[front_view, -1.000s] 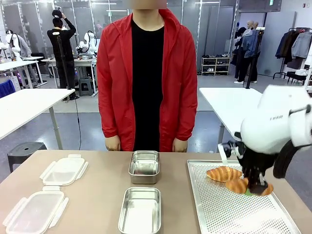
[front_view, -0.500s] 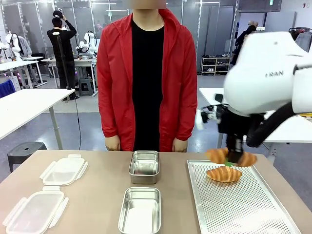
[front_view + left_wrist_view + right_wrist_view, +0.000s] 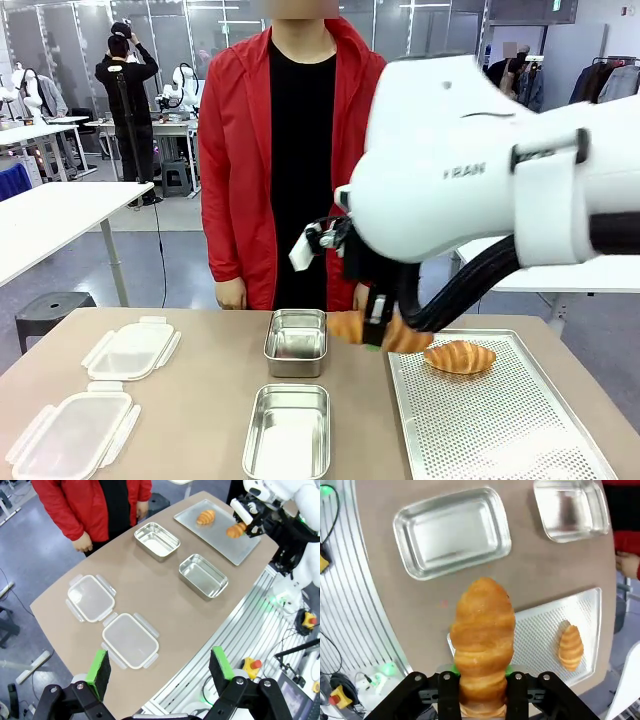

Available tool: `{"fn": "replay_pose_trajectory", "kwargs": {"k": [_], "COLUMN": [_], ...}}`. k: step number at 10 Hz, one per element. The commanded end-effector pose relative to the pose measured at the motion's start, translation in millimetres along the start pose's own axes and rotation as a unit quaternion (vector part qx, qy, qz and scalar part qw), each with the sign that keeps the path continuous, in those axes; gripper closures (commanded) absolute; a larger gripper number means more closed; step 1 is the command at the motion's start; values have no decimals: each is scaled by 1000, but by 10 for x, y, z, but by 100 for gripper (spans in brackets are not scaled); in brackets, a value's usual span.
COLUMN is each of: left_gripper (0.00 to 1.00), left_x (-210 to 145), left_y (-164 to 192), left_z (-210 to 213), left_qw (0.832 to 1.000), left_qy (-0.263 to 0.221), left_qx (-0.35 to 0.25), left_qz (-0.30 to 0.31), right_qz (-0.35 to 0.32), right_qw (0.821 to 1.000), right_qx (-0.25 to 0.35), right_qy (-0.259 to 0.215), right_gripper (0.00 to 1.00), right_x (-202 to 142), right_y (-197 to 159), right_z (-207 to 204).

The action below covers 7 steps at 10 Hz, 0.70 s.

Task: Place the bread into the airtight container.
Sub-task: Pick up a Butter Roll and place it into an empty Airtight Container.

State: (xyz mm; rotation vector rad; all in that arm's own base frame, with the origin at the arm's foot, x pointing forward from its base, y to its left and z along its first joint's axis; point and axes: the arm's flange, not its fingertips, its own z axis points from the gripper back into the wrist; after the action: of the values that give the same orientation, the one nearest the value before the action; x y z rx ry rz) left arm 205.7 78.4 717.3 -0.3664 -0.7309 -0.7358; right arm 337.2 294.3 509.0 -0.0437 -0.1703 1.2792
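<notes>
The lifted croissant is golden-brown and ridged. It hangs roughly level above the table, pinched across its body by the right gripper, between the far steel container and the perforated tray. The second croissant lies flat at the tray's far end. Both containers, the far one and the near steel container, stand open and empty mid-table, one behind the other. Two clear clip-on lids lie at the table's left.
</notes>
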Motion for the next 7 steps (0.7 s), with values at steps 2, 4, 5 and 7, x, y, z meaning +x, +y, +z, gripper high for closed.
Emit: {"fn": "replay_pose_trajectory", "kwargs": {"k": [2, 4, 5, 7], "left_gripper": [0, 0, 0, 0], "left_x": [23, 23, 23, 23], "left_y": [10, 10, 10, 10], "left_z": [9, 9, 9, 9], "left_qw": [1000, 1000, 1000, 1000], "left_qy": [2, 2, 2, 2], "left_qx": [1, 1, 1, 1], "left_qz": [0, 0, 0, 0], "right_qz": [-28, 1, 1, 1], "right_qw": [999, 1000, 1000, 1000], "right_qx": [29, 17, 17, 17], "right_qy": [-22, -10, -10, -10], "right_gripper": [76, 76, 76, 76], "right_x": [244, 192, 192, 192], "right_y": [-4, 45, 45, 45], "right_z": [85, -28, -28, -28]}}
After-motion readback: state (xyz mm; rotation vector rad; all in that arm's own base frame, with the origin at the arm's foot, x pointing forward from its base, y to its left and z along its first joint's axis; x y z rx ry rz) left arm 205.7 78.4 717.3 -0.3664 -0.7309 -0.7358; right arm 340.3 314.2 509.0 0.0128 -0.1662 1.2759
